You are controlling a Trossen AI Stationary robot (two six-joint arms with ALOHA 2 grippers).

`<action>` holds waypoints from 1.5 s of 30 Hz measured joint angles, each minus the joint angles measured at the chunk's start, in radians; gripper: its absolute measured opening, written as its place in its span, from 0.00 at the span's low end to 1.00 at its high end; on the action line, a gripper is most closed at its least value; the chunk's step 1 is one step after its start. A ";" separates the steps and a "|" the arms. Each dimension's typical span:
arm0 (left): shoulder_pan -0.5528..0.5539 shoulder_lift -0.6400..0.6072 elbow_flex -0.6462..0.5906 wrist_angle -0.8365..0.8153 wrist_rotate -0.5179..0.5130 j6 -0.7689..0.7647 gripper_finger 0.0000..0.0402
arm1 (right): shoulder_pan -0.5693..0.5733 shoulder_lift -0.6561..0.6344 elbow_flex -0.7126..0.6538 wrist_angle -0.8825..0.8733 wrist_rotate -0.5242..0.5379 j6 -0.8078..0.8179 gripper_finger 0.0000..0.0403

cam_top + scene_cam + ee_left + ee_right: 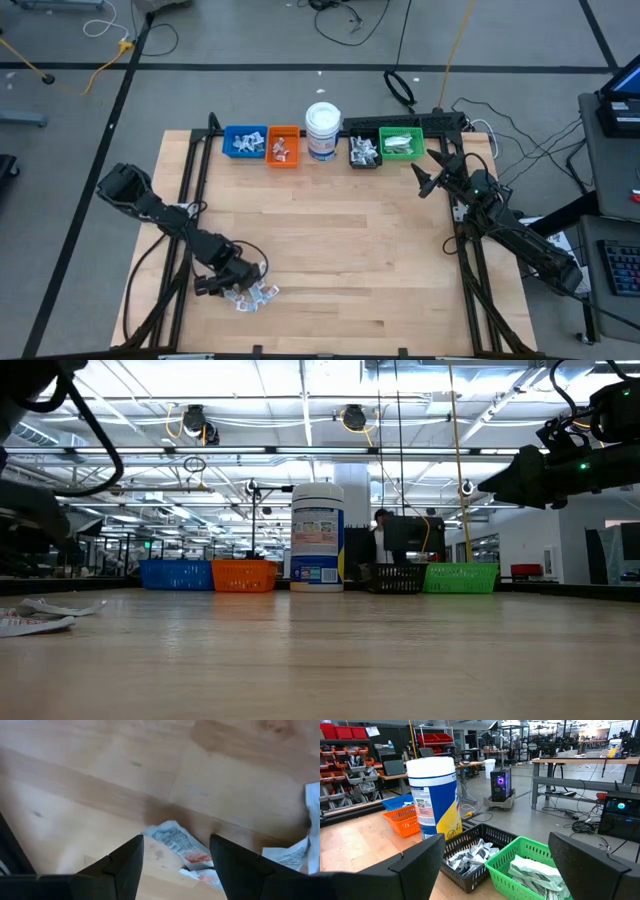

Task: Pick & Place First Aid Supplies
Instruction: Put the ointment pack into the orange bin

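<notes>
Seen from the high view, the wooden counter (330, 250) carries a row of bins along its 12 o'clock edge: a blue bin (244, 141), an orange bin (283, 147), a white jar (322, 131) with a blue label, a black bin (364, 152) and a green bin (401, 143). The jar's label bears print in blue and yellow; the wording cannot be read, possibly a wipes product. All four bins hold wrapped packets. The remaining first aid supplies (250, 293), small white and silvery packets, lie loose in a cluster near the 7 o'clock corner of the counter. The left gripper (228, 284) sits low over this cluster, jaws released and spread, with nothing between them; in the left wrist view a white packet (176, 842) printed with dark text and a red-orange band lies on the wood between the fingers (125, 865), its lettering too blurred to read. The right gripper (432, 172) waits near 2 o'clock, raised, just beside the green bin, jaws spread wide and holding nothing. In its wrist view the black bin shows silvery packets and the green bin white ones.
</notes>
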 joint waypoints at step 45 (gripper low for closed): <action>0.516 -0.259 0.101 -0.639 -0.273 1.038 0.00 | 0.000 0.000 0.000 0.000 0.000 0.000 0.87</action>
